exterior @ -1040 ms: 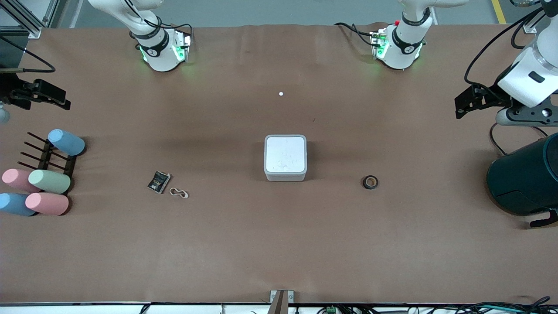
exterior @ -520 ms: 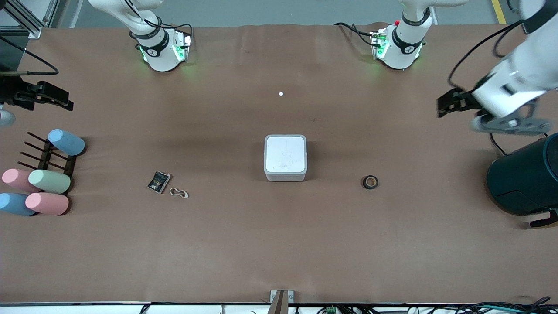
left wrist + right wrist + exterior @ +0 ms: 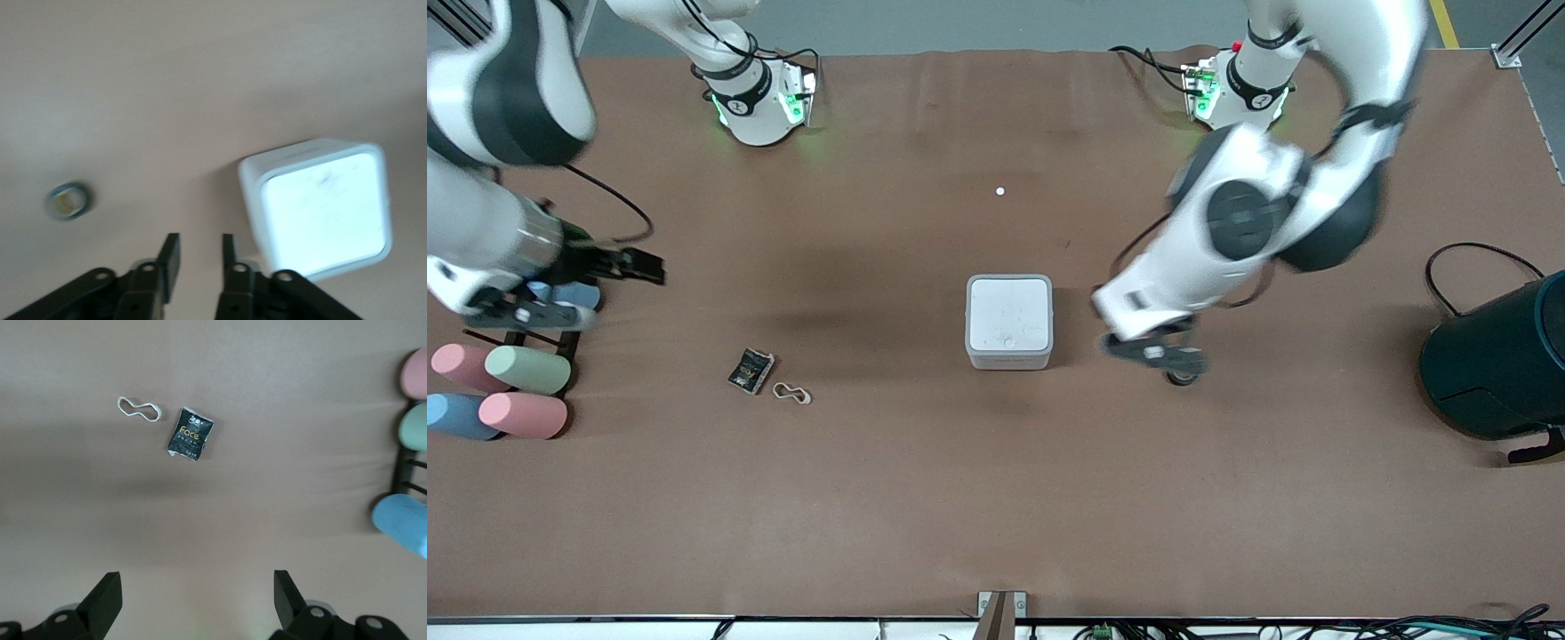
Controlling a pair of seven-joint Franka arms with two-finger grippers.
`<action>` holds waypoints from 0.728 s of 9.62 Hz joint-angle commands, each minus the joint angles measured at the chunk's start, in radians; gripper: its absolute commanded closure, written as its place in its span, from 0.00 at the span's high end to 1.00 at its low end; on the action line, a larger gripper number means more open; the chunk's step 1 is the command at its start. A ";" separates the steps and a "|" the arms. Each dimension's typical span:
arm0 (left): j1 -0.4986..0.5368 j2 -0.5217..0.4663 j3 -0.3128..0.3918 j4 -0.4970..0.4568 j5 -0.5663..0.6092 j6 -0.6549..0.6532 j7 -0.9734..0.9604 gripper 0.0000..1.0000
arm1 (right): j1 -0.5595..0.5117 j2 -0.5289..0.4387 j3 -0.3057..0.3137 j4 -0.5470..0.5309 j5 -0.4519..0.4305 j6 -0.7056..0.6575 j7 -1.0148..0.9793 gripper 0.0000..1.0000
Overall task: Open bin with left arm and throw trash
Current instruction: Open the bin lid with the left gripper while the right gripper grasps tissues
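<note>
— What's lying on your brown table (image 3: 925, 498)?

— You've the closed white bin (image 3: 1008, 321) mid-table, tape roll (image 3: 67, 201) beside it, black packet (image 3: 750, 370), rubber band (image 3: 791, 392), pastel cylinders (image 3: 525, 369) at the right arm's edge, and a teal cylinder (image 3: 1498, 364) at the left arm's edge.

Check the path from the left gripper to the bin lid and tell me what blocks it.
Nothing visible does. The left gripper hangs over bare table beside the bin, toward the left arm's end. The tape ring lies off to the side; the lid is shut, with nothing on it.
</note>
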 commanded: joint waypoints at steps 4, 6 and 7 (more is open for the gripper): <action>-0.134 0.160 0.002 0.059 0.011 0.175 -0.191 0.00 | 0.010 0.283 -0.002 -0.004 0.001 0.296 0.150 1.00; -0.142 0.165 0.000 0.053 0.016 0.175 -0.243 0.00 | 0.003 0.318 -0.002 -0.004 0.002 0.370 0.196 1.00; -0.142 0.182 0.000 0.051 0.022 0.183 -0.242 0.00 | 0.003 0.353 -0.002 -0.005 0.004 0.424 0.262 1.00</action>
